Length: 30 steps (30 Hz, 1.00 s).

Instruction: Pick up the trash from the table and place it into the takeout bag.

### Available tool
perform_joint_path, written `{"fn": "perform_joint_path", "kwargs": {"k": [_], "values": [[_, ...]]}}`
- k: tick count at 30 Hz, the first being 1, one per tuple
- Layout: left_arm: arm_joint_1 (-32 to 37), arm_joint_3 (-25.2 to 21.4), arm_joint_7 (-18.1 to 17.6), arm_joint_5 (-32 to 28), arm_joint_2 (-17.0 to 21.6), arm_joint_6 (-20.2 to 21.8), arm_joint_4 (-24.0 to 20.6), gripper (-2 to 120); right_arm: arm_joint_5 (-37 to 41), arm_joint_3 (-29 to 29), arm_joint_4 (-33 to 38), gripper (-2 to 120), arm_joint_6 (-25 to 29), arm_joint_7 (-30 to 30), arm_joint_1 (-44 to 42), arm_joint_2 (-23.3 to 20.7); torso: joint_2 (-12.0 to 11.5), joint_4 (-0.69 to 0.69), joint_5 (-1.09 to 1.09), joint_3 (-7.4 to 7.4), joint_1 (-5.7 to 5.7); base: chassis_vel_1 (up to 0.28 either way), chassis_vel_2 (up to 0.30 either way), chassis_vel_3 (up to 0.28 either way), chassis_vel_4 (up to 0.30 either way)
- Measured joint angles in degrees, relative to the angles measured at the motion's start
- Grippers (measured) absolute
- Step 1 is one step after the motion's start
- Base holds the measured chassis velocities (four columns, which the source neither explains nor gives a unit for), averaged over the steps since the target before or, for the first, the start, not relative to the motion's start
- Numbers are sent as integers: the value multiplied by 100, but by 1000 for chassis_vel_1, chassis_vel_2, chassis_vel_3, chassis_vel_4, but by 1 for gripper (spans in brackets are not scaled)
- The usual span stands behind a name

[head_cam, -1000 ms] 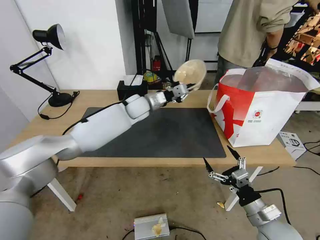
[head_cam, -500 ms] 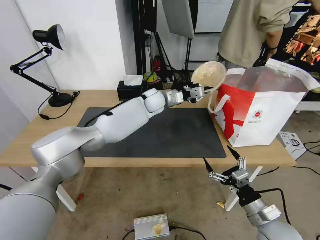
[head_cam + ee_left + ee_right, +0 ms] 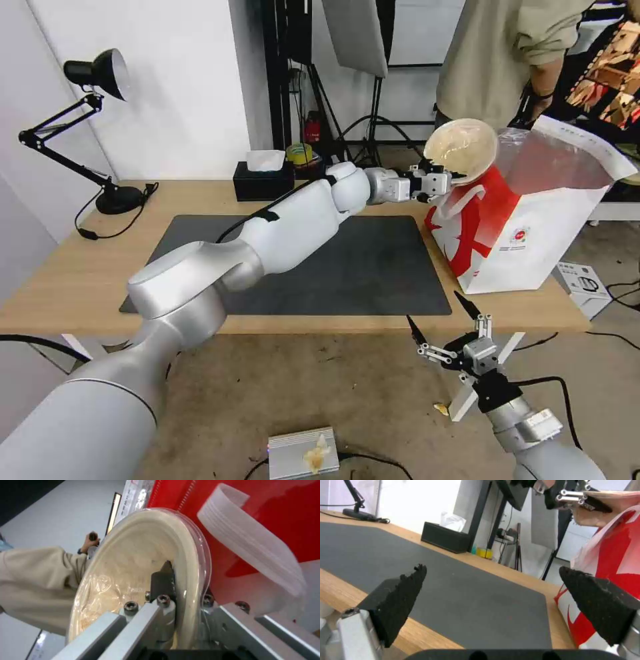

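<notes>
The robot's left arm stretches far across the table (image 3: 80, 280) toward the right — over the last second it has swept from above the middle of the dark grey mat (image 3: 360, 267) to the near-left lip of the takeout bag (image 3: 547, 227). The left gripper (image 3: 437, 181) stays clamped on the rim of the beige bowl (image 3: 461, 150), which is tipped on edge with its clear lid facing outward; the left wrist view shows one black fingertip (image 3: 163, 578) pressed against the bowl's face and the bag's red panel and a white loop handle (image 3: 253, 542) just beside it. The bag itself now leans away to the right, its left wall pushed in where the bowl meets it — a sign the bowl is touching or nudging the rim rather than clearing it. The bowl is not yet inside; by the look of it, the drop is close, though the tilted bag could shift further. No other trash lies on the mat. The black tissue box (image 3: 263, 181) sits at the far edge. The right gripper (image 3: 443, 330) hangs idle below the table's near edge, fingers spread wide apart.
</notes>
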Motion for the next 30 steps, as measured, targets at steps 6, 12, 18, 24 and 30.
{"fn": "perform_joint_path", "kwargs": {"k": [6,12,18,24,30], "values": [[-103,58,57,68,10,25,-8,1,0,0,0,100,0,0,0,0,0,0,-1,0,0,0,0,0,0],[-175,62,136,98,24,26,-31,1,0,0,0,100,0,0,0,0,0,-1,-1,0,0,0,0,0,0],[-278,86,144,92,29,42,-102,1,0,0,0,100,0,0,0,0,0,-1,-1,0,0,0,0,0,0],[-375,90,187,101,33,44,-143,1,0,0,0,100,0,0,0,0,0,-1,-1,0,0,0,0,0,0],[-596,158,257,129,33,68,-189,1,0,0,0,100,0,0,0,0,0,-1,-1,0,0,0,0,0,0]]}}
